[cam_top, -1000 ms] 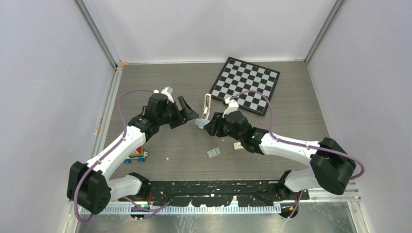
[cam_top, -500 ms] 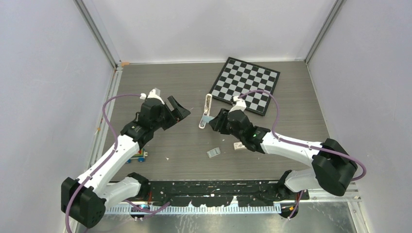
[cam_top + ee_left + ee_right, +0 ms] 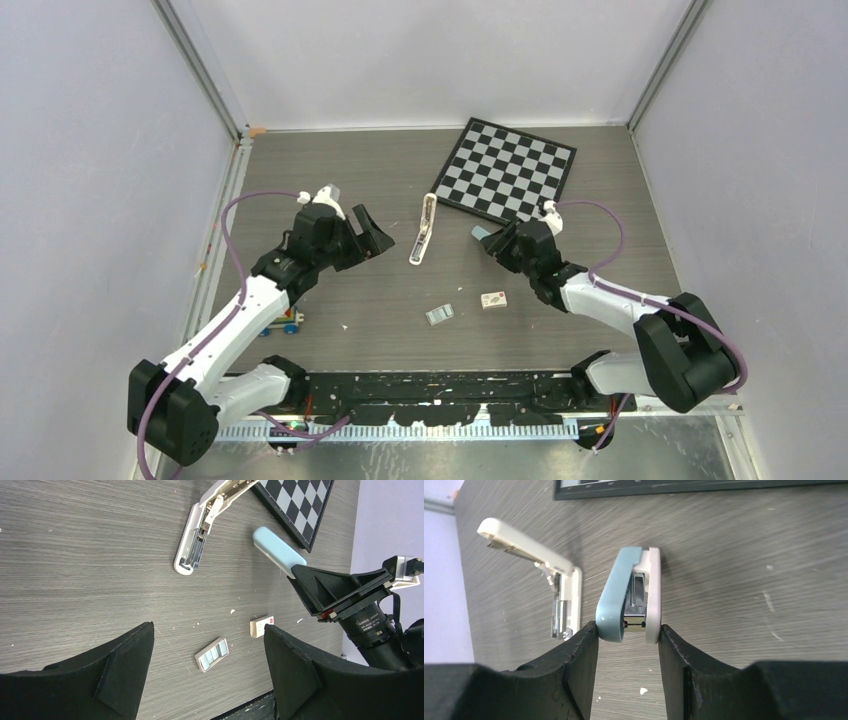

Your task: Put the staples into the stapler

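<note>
Right gripper (image 3: 629, 630) clamped on blue stapler (image 3: 624, 590), left gripper (image 3: 372, 230) open and empty, open white stapler (image 3: 424, 230) on table (image 3: 330, 170) between them, staples block (image 3: 439, 314) and box (image 3: 493, 299) nearer the arm bases, untouched

Cream stapler (image 3: 424, 230); pale-blue-and-white stapler (image 3: 616, 595); black-white chequered board (image 3: 505, 175); grey woodgrain table (image 3: 340, 165); white box (image 3: 493, 299), red mark.

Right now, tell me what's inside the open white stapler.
The white stapler lies swung open, baring a metal channel; whether staples sit in it is too small to tell. The staple block lies apart from it.
</note>
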`<action>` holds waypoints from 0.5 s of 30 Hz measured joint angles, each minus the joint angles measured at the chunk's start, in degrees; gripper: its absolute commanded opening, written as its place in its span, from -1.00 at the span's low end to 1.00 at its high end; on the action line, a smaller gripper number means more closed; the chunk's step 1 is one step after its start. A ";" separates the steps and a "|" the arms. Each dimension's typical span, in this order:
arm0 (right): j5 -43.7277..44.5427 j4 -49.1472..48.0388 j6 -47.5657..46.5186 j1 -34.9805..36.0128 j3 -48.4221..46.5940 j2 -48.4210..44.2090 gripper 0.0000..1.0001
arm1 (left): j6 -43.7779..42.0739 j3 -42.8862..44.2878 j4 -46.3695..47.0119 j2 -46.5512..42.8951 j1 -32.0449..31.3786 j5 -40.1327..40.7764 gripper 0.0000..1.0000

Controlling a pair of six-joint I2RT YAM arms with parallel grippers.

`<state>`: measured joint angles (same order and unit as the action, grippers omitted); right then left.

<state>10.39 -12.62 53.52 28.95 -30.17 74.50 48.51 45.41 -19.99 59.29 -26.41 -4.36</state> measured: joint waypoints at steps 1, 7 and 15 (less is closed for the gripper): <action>-0.09 -0.50 0.72 -0.48 0.37 0.00 -0.14 | -0.52 0.00 -0.04 0.20 0.00 0.00 0.63; -1.64 -3.21 5.03 -1.90 1.66 0.42 -0.11 | -2.75 0.35 -0.74 2.01 0.00 -0.04 0.62; -3.82 -8.22 11.76 -2.84 5.57 0.07 -0.09 | -3.72 0.35 -0.17 2.80 -0.26 0.00 0.58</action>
<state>6.57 -20.84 65.28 26.11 -24.60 74.56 44.80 45.76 -20.16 62.08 -26.68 -4.36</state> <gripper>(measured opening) 0.491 0.797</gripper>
